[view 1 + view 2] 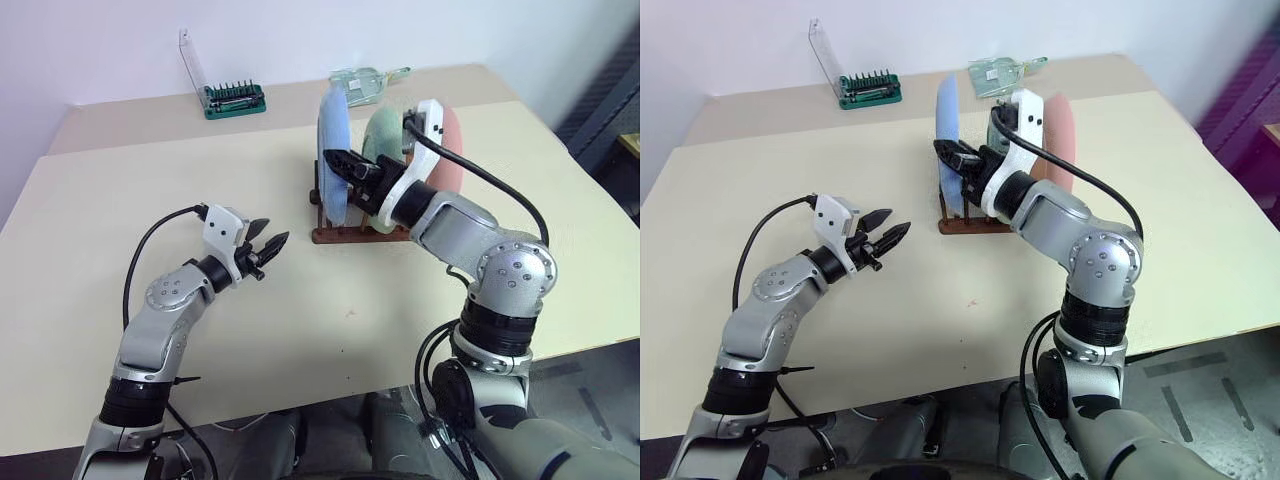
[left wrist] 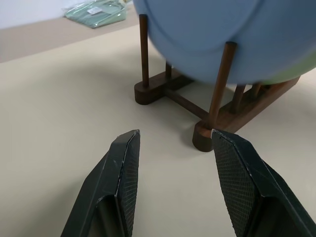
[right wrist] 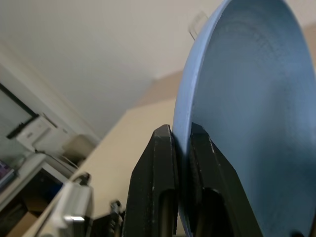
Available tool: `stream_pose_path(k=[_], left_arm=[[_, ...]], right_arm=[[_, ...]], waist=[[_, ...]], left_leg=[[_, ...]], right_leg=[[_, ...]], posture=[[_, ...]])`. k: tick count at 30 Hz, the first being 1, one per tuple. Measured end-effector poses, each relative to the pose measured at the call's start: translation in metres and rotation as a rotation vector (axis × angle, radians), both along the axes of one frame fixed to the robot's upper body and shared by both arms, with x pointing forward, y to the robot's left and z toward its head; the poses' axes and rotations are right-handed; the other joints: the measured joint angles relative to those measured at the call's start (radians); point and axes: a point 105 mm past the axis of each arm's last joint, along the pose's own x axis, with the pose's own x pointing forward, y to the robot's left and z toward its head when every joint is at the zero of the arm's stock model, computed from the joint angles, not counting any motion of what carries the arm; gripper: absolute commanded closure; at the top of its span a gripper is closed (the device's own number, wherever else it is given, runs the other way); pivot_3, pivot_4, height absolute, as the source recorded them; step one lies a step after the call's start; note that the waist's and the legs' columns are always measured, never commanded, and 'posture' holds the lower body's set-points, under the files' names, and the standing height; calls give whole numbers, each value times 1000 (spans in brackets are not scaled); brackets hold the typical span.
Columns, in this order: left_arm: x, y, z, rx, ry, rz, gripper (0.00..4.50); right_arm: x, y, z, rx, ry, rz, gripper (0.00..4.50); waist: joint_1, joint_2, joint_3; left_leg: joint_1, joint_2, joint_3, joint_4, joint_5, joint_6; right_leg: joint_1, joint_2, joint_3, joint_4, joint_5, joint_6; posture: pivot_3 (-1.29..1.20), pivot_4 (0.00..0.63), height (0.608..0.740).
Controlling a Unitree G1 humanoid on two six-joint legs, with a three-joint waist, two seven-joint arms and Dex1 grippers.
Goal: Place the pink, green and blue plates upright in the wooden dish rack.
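Note:
The blue plate [image 1: 332, 140] stands upright in the left slot of the wooden dish rack [image 1: 345, 235]. To the right of it the green plate [image 1: 383, 132] and the pink plate [image 1: 452, 150] also stand on edge. My right gripper [image 1: 336, 161] is shut on the blue plate's rim [image 3: 247, 98], one finger on each face. My left gripper [image 1: 275, 232] hovers low over the table to the left of the rack, open and empty; its fingers [image 2: 121, 173] point at the rack's base [image 2: 173, 94].
A green screwdriver-bit case [image 1: 235, 97] with its clear lid up sits at the back left. A clear plastic package [image 1: 365, 80] lies behind the rack. Bare beige table [image 1: 300, 330] stretches in front of the rack to the near edge.

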Motion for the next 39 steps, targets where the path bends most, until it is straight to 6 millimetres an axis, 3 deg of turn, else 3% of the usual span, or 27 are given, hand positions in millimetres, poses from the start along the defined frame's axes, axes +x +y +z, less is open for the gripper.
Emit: stream_pose_path(k=[1, 2, 4, 7, 16, 18, 20, 22, 25, 28, 31, 34, 39], left_arm=[[-1, 0, 1, 0, -4, -1, 2189], [-1, -1, 2, 0, -10, -3, 2157], [-2, -1, 2, 0, -10, -1, 2157], [-2, 0, 2, 0, -10, 4, 2157], [-1, 0, 5, -11, -17, 14, 2157], [-2, -2, 6, -11, -21, 3, 2157], [-3, -5, 6, -6, -20, -19, 2157], [-6, -7, 6, 2, -18, -43, 2157], [-6, -9, 3, 8, -9, -61, 2157], [-2, -7, -4, 27, 5, -56, 2157], [6, 13, -17, 82, 32, -8, 2965], [8, 36, -28, 105, 54, 65, 4470], [5, 79, -45, 172, 114, 187, 4470]], right_arm=[[2, 0, -1, 1, 13, -3, 4500], [5, -1, -2, 2, 23, -7, 3928], [6, -2, -1, -7, 20, -12, 3436], [9, -5, 7, -27, -26, -26, 2044], [-19, -18, 48, -465, -545, -26, 2044], [-33, -29, 55, -520, -647, -15, 2571], [-44, -54, 55, -512, -648, -31, 3304], [-50, -94, 47, -526, -579, -102, 4378], [-69, -142, 25, -551, -454, -156, 4452], [-99, -159, -11, -587, -321, -76, 4452], [-115, -173, -42, -619, -194, -61, 4500], [-115, -196, -62, -691, -127, -127, 4500], [-98, -231, -94, -773, -72, -240, 4500]], waist=[[0, 0, 0], [0, 0, 0], [0, 0, 0], [3, 0, 0], [7, 0, 0], [12, -1, 0], [20, -2, -1], [33, -2, -1], [43, -1, -1], [48, 0, -1], [48, 1, -2], [53, 1, -1], [55, 0, -1]], left_leg=[[0, 0, 0, 0, 0, 0], [0, 0, 0, 0, 0, 0], [0, 0, 0, 0, 0, 0], [0, 0, 0, 0, 0, 0], [-1, 0, 1, 1, 0, 1], [-1, 0, 1, 1, -1, 1], [-1, 0, 1, 2, -1, 2], [-1, -1, 1, 3, -2, 3], [1, 0, 2, 3, -2, 4], [2, 1, 4, 3, -2, 4], [7, 2, 6, 3, -4, 7], [17, 2, 6, 3, -9, 11], [18, 3, 6, 3, -7, 7]], right_leg=[[0, 0, 0, 0, 0, 0], [0, 0, 0, 0, 0, 0], [0, 0, 0, 0, 0, 0], [0, 0, 0, 0, 0, 0], [1, 0, 0, -1, 0, 0], [2, 0, -1, -2, 0, 0], [3, -1, -1, -3, 0, 0], [5, -1, -1, -4, 0, 1], [6, -1, -1, -4, 0, 1], [7, 0, 0, -4, 0, 1], [12, 0, 1, -4, 1, 1], [21, 0, 1, -5, 0, 2], [21, 1, 1, -6, -1, 3]], posture=[[0, 150, 740], [0, 150, 740], [0, 150, 740], [0, 150, 740], [0, 150, 740], [0, 150, 740], [0, 150, 740], [0, 150, 740], [0, 150, 740], [0, 150, 740], [0, 150, 740], [0, 150, 740], [0, 150, 740]])
